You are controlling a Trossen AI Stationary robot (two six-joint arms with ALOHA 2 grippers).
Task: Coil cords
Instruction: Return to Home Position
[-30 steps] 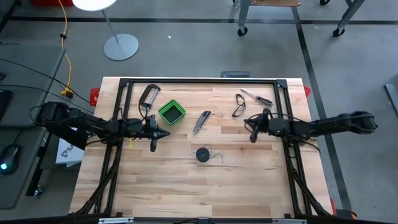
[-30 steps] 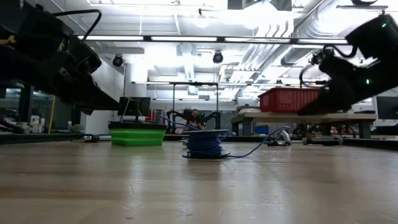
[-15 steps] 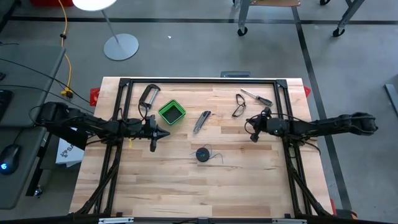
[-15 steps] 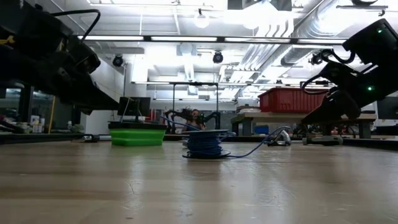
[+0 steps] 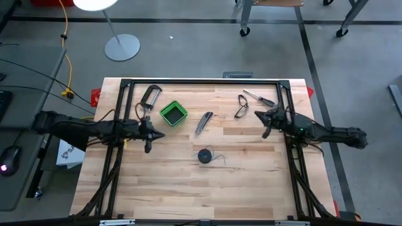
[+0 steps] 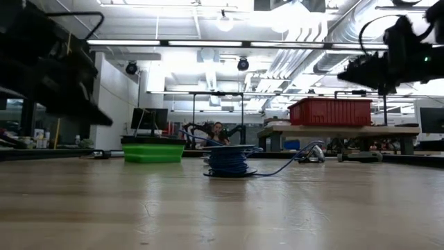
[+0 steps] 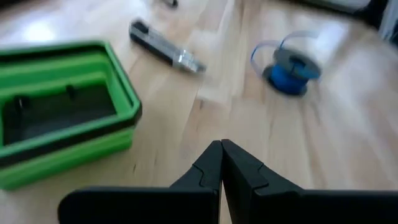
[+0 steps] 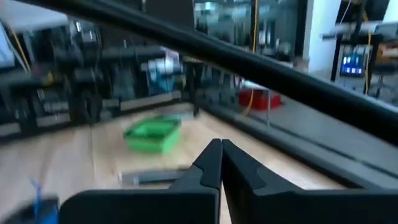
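Observation:
The cord is a thin blue wire wound on a small dark spool (image 5: 205,156) (image 6: 229,161) (image 7: 291,67). The spool stands flat on the wooden table near its middle, and a loose tail (image 5: 221,159) curls off to its right. My left gripper (image 5: 161,134) (image 7: 221,150) is shut and holds nothing. It hovers left of the spool, beside the green box (image 5: 173,113) (image 7: 62,118). My right gripper (image 5: 259,115) (image 8: 221,150) is shut too and holds nothing. It hangs high over the table's right part, pointing level across the table.
A black clamp (image 5: 149,97) lies left of the green box and a utility knife (image 5: 203,122) to its right. Safety glasses (image 5: 242,108) and a screwdriver (image 5: 259,98) lie at the back right, near my right gripper. A black frame (image 5: 201,81) borders the table.
My left gripper has drawn back a little toward the table's left edge, still shut. My right gripper has pulled back toward the right edge, risen and tipped up to level, still shut. The spool and wire have not moved.

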